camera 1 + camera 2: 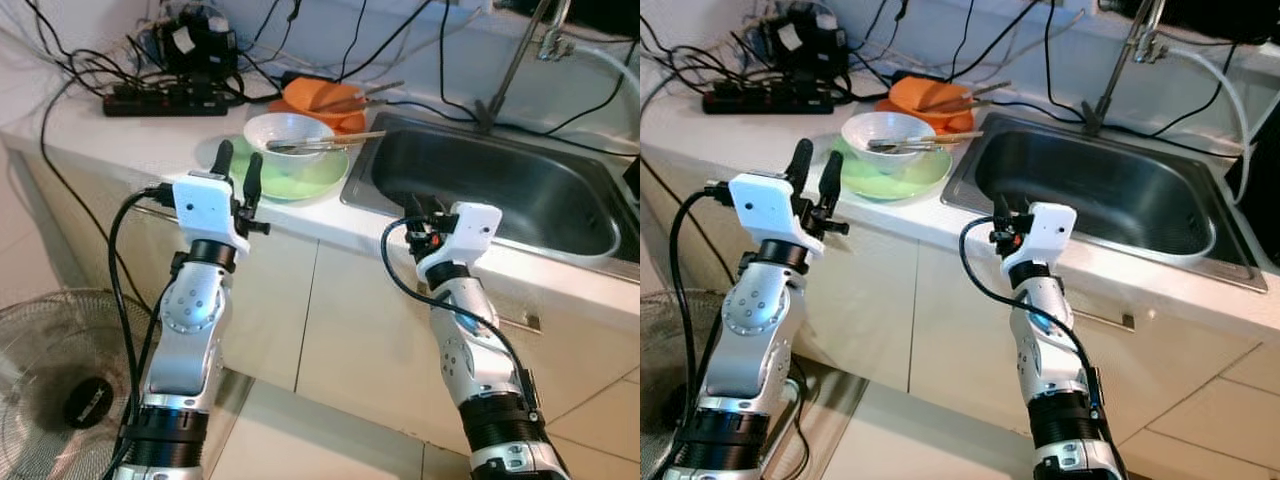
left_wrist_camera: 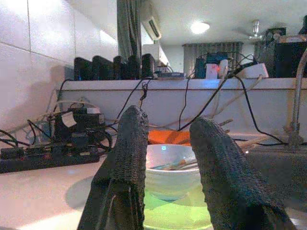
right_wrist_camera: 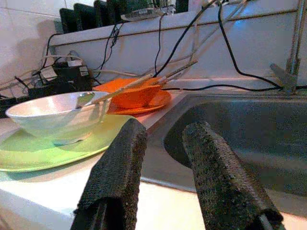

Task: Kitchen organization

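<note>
A white bowl [image 1: 288, 133] holding chopsticks and a spoon rests on a green plate [image 1: 300, 175] on the white counter. Behind it an orange bowl with chopsticks sits on an orange plate [image 1: 322, 98]. My left gripper [image 1: 238, 166] is open, raised at the counter's front edge just left of the green plate, fingers pointing at the white bowl [image 2: 171, 168]. My right gripper [image 1: 425, 208] is open with nothing in it, at the near rim of the steel sink [image 1: 560, 235], between the plate and the basin. The green plate [image 3: 33, 148] lies beside its fingers.
A black power strip [image 1: 165, 100] and tangled cables crowd the back left of the counter. A faucet [image 1: 530, 45] rises behind the sink. White cabinet fronts [image 1: 330, 320] stand below, and a floor fan [image 1: 60, 385] sits at the lower left.
</note>
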### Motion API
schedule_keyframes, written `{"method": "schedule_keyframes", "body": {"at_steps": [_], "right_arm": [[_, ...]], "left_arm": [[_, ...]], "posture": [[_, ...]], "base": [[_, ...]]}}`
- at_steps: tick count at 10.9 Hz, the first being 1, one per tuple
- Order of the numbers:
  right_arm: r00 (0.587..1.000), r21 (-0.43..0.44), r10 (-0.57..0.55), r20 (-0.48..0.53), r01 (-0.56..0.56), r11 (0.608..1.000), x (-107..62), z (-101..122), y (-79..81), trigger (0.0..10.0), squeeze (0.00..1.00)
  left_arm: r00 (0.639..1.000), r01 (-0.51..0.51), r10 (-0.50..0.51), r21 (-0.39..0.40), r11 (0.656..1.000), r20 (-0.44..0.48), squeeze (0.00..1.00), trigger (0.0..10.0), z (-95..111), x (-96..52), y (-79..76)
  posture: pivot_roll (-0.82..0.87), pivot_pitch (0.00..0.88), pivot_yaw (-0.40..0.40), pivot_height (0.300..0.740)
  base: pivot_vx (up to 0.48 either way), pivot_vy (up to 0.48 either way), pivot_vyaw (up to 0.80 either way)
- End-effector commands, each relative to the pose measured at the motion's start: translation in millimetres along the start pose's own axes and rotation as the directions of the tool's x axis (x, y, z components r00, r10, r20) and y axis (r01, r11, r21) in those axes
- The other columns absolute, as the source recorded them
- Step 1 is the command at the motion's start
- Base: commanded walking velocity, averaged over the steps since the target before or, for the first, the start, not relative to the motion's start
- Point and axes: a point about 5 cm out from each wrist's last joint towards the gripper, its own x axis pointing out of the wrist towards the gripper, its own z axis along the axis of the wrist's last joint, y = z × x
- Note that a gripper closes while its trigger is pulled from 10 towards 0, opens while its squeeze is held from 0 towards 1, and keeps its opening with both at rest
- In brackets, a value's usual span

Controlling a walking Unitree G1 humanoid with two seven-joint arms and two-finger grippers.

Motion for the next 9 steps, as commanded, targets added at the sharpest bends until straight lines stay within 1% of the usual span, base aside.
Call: {"method": "schedule_keyframes", "body": {"at_steps": [1, 9], "right_arm": [[1.000, -0.010, -0.014, 0.000, 0.014, 1.000, 0.3, 1.0, -5.2, 10.0, 0.00], [1.000, -0.008, -0.014, 0.003, 0.014, 1.000, 0.2, 0.9, -4.8, 10.0, 0.00]], "left_arm": [[1.000, 0.018, -0.018, -0.007, 1.000, 0.005, 0.00, 10.0, 2.2, 1.4, -3.8], [1.000, 0.022, -0.022, -0.002, 1.000, 0.013, 0.00, 10.0, 3.5, 1.7, -4.4]], "posture": [[0.21, 0.042, -0.064, 0.740], [0.21, 0.042, -0.064, 0.740]], "base": [[0.375, 0.000, 0.00], [0.401, 0.000, 0.00]]}}
